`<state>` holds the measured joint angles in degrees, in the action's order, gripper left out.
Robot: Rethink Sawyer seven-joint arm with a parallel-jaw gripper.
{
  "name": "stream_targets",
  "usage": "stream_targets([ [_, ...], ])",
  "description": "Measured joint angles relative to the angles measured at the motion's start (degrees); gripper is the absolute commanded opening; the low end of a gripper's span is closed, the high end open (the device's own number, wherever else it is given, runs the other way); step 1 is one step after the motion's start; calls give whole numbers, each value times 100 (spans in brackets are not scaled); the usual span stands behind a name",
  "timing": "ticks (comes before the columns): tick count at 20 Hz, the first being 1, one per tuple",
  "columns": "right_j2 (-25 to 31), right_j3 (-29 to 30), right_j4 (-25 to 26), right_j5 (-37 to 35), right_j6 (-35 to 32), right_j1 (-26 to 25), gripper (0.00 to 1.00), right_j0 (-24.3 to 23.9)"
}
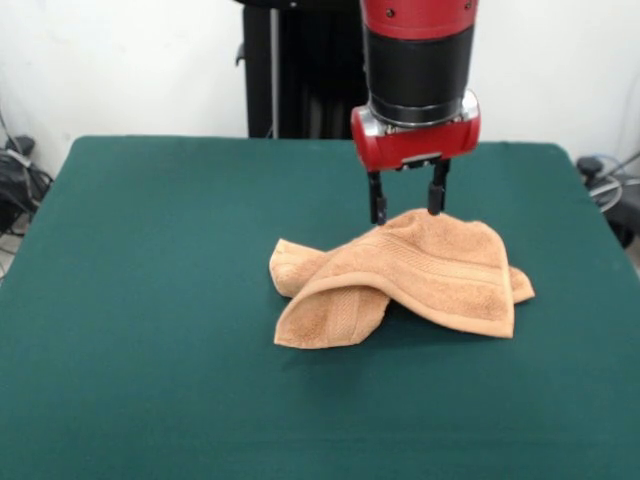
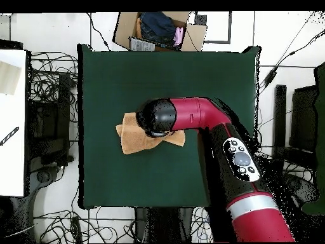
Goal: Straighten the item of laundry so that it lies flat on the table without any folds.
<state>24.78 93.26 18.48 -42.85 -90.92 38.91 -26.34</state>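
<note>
While the arm hangs over it, the towel (image 1: pixel 420 272) lies rumpled near the middle of the table (image 1: pixel 150 300).

Seen from the front, the gripper (image 1: pixel 407 210) stands with its two fingers (image 1: pixel 377 205) spread apart, their tips well above the towel, nothing pinched between them; from overhead the arm's black wrist (image 2: pixel 157 117) hides that spot and only the cloth's edges show around it. Its long axis runs side to side across the table, one pointed corner toward the front view's right. Light orange-tan terry with a ribbed band, it is humped in the middle, its left part doubled over into a rolled flap.
</note>
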Motion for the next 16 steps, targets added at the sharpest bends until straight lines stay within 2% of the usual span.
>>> stream_targets([
  [16, 2, -55, 7, 0, 0, -350, 100, 20],
])
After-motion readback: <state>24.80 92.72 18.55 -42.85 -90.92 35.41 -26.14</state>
